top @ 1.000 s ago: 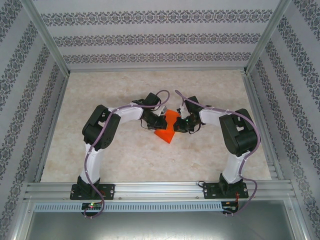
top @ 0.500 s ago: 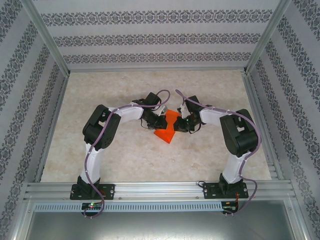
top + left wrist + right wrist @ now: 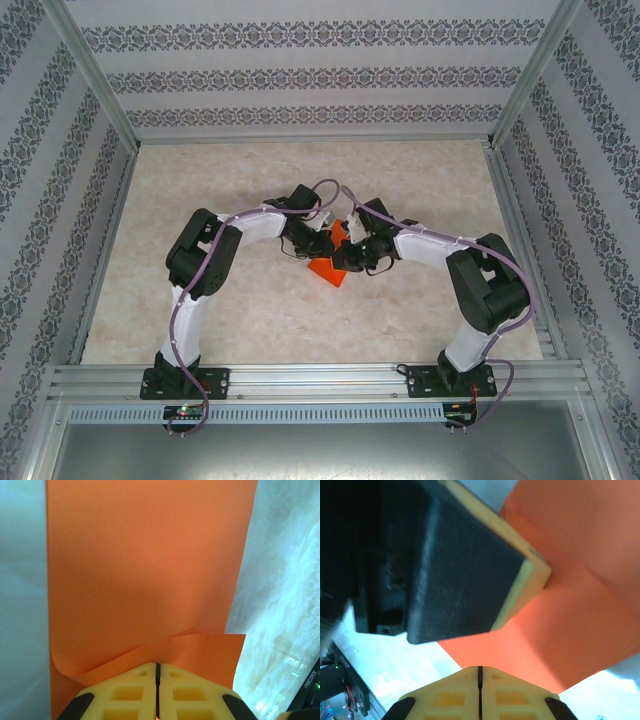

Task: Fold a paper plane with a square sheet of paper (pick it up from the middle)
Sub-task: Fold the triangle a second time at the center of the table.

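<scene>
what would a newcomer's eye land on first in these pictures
The bright orange-red paper, partly folded, sits at the middle of the pale table. Both arms bend in over it from either side, with the left gripper and right gripper shut, tips at the paper.

Left wrist view, your holdings:

1. Left claw (image 3: 157,667), bottom centre. You have its two yellow fingers (image 3: 137,677) pressed together along a thin dark seam.
2. Sheet of paper (image 3: 150,570), plain orange-red. It runs from the top edge down to the fingertips and meets them; whether it is pinched there you cannot tell. A folded layer overlaps just ahead of the claw, and the lower left edge curls upward.
3. Tabletop (image 3: 280,595), pale and marbled, flanking the paper on both sides.
4. Dark part (image 3: 311,680), bottom right corner, with small white print too small to read.
</scene>
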`<act>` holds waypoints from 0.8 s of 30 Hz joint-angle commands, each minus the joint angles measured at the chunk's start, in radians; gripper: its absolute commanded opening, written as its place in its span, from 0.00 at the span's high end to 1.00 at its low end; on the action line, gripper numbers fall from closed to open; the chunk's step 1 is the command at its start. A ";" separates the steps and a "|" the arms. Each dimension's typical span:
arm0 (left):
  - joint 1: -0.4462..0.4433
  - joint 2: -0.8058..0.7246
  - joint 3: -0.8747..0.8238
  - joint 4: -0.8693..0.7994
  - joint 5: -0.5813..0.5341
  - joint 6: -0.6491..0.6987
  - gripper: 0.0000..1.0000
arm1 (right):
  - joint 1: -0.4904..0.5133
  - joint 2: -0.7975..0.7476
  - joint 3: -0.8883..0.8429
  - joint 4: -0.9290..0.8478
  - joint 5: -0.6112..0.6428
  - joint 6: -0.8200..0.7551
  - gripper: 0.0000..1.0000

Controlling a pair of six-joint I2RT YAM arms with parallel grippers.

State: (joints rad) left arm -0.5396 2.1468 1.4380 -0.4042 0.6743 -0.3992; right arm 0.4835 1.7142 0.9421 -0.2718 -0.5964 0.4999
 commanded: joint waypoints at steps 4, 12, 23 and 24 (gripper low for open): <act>0.012 0.062 -0.026 -0.040 -0.028 0.022 0.91 | 0.013 0.039 -0.017 0.004 -0.010 0.008 0.93; 0.013 0.064 -0.025 -0.039 -0.027 0.022 0.91 | 0.017 0.077 -0.016 0.028 0.006 0.003 0.93; 0.015 0.076 -0.016 -0.045 -0.027 0.021 0.91 | 0.019 0.087 -0.035 -0.009 0.064 -0.030 0.94; 0.014 0.077 -0.016 -0.047 -0.026 0.023 0.91 | 0.018 0.086 -0.038 -0.011 0.068 -0.031 0.95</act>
State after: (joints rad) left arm -0.5308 2.1525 1.4387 -0.4034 0.6968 -0.3992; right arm 0.4892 1.7905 0.9226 -0.2600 -0.5591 0.4915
